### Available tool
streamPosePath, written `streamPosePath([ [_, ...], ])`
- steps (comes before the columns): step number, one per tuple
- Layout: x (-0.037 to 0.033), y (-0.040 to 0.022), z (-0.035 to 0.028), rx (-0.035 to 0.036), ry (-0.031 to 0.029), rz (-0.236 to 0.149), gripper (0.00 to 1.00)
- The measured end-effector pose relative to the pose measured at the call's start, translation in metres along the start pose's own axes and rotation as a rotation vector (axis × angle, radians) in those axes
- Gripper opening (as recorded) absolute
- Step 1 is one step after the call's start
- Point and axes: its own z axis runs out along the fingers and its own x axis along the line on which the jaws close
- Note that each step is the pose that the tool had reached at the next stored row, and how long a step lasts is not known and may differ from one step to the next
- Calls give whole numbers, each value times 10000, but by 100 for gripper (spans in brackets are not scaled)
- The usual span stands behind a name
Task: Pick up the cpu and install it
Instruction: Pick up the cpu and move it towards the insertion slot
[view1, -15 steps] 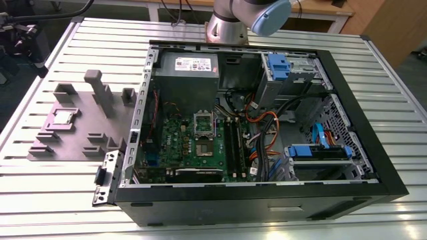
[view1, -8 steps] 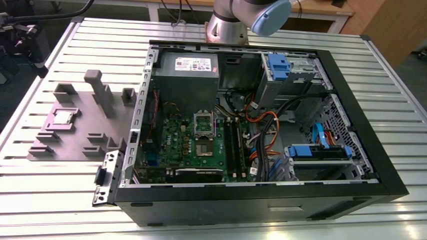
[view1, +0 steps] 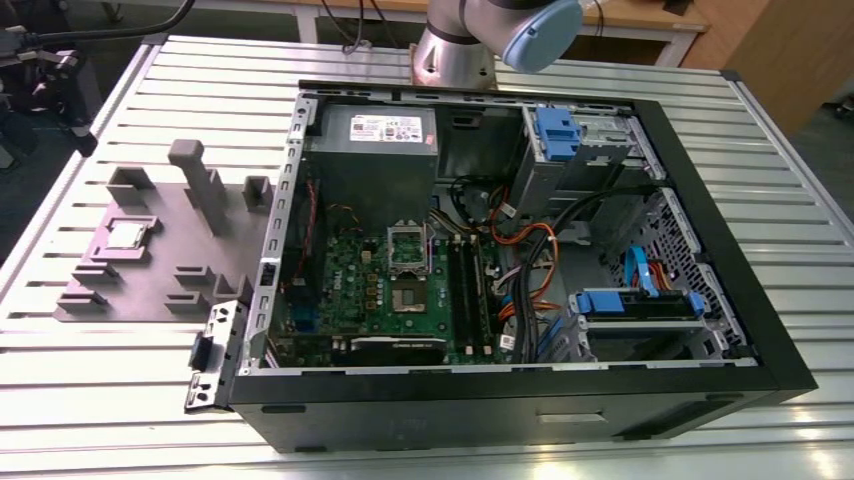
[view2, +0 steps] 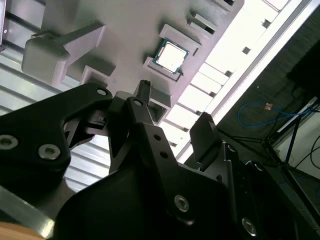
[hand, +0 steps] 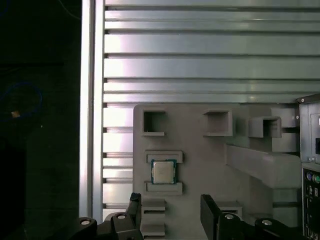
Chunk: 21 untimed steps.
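While the pincer (hand: 170, 202) hangs released, the cpu (hand: 163, 172) lies flat, metal face up.

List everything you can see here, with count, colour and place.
table: one, silvery slatted metal, under everything.
fixture: one, grey plastic, on the table at the exterior view's left.
cpu: one, silvery, flat in a seat on the fixture.
computer case: one, black, open, mid-table.
circuit board: one, green, inside the case.
power supply: one, grey, inside the case.
drive brackets: two, blue, inside the case at the exterior view's right.
cables: several, orange, black and blue, between board and brackets.
arm: one, grey, behind the case.
gripper: one, black, open, empty, over the fixture near the cpu.
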Motion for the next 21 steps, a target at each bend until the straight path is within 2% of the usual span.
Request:
streamPosePath([
  [14,2,-3,50,-1,0,-22,59],
  [21,24,-4,72,-3,1,-61,59],
])
